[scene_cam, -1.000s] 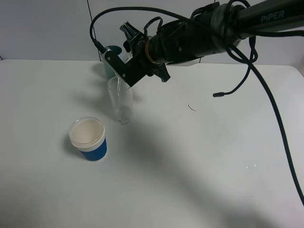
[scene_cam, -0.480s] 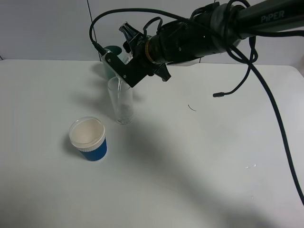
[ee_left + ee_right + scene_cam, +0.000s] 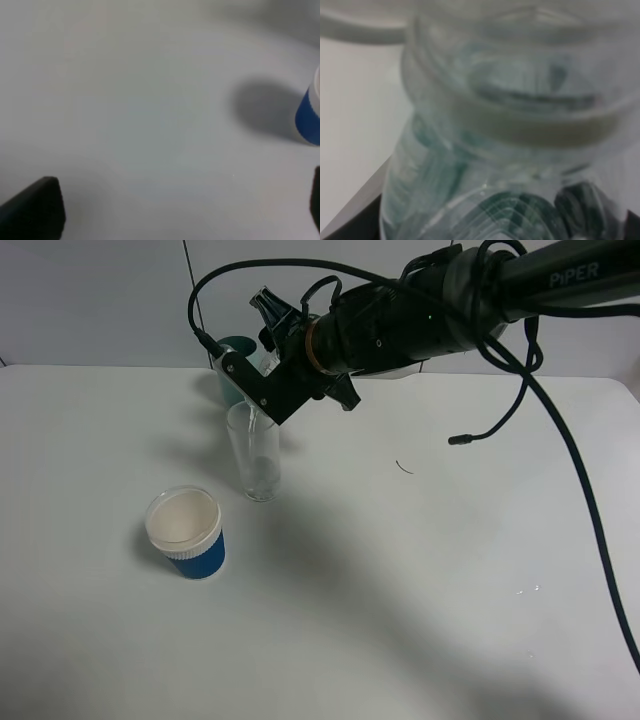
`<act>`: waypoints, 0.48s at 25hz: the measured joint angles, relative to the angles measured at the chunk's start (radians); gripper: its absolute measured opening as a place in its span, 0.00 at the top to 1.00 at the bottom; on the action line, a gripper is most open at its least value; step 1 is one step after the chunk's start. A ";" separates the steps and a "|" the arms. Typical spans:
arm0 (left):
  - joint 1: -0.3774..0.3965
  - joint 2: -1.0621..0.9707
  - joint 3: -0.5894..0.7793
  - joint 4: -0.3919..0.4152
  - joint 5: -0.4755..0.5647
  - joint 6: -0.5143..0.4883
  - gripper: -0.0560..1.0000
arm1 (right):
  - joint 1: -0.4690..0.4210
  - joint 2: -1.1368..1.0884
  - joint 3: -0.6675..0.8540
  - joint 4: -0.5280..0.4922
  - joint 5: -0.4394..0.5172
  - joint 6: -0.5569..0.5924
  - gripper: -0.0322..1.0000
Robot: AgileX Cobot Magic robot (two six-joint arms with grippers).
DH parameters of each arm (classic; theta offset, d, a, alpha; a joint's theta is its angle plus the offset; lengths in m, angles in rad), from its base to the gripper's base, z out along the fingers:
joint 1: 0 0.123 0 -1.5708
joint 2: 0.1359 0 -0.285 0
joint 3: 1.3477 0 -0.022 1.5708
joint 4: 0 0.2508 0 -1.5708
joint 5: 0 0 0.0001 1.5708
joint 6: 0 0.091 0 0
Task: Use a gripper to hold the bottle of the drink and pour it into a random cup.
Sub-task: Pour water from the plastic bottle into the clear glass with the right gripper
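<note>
My right gripper point(image 3: 268, 390) reaches across from the right and is shut on the bottle of the drink. It holds the bottle tilted, with the pale neck point(image 3: 253, 419) at the rim of the clear glass cup point(image 3: 257, 460). The gripper hides most of the bottle in the exterior view. In the right wrist view the clear ribbed bottle with its dark green label point(image 3: 510, 150) fills the frame, blurred. My left gripper point(image 3: 175, 210) hangs over the white table; its dark fingertips point(image 3: 35, 210) stand wide apart and empty.
A blue ribbed cup with a wide white rim point(image 3: 187, 533) stands front left of the glass and shows in the left wrist view point(image 3: 311, 117). A teal cup point(image 3: 231, 380) stands behind the glass. A loose black cable end point(image 3: 460, 439) hangs over the table point(image 3: 400, 590).
The right gripper with the bottle has held still over the glass. Nothing has moved.
</note>
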 joint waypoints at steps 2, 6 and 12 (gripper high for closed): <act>0.000 0.000 0.000 0.000 0.000 0.000 0.01 | 0.000 0.000 0.000 0.000 0.000 -0.001 0.43; 0.000 0.000 0.000 0.000 0.000 0.000 0.01 | 0.000 0.000 0.000 0.000 0.001 -0.001 0.43; 0.000 0.000 0.000 0.000 0.000 0.000 0.01 | 0.000 0.000 -0.001 0.000 0.002 -0.002 0.43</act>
